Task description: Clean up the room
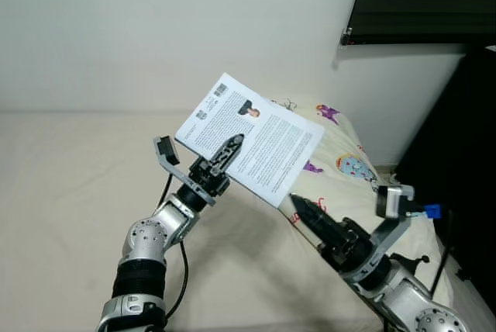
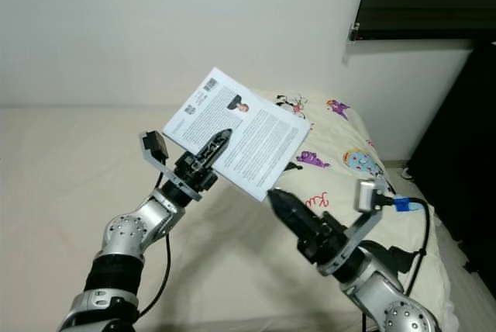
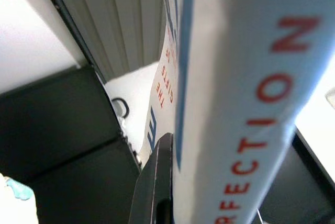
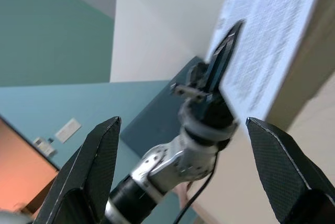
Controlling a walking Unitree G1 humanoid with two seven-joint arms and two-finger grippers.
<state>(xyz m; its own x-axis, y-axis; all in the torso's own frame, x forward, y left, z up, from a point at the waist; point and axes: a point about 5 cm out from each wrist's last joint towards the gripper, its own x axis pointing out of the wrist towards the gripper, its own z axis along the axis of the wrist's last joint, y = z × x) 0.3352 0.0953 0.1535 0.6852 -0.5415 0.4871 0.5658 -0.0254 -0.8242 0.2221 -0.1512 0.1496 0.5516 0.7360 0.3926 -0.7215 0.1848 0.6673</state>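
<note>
The left hand (image 1: 226, 153) was raised above the bed (image 1: 70, 192), its black fingers clamped on a book (image 1: 252, 138) at the lower edge. The book was held up in the air, back cover toward the head camera, tilted so that one corner pointed up toward the wall (image 1: 155, 29). Its cover was white with dense printed text, a small portrait photo and a barcode near the top corner. In the left wrist view the book's (image 3: 246, 98) spine showed pale blue with red lettering beside one black finger (image 3: 154, 187).

The right hand (image 2: 280, 202) was lifted just below the book's lower right edge, apart from it; in the right wrist view its two fingers (image 4: 94, 161) stood wide apart. A pillow (image 1: 349, 161) with cartoon prints lay at the bed's right end, beneath the book.
</note>
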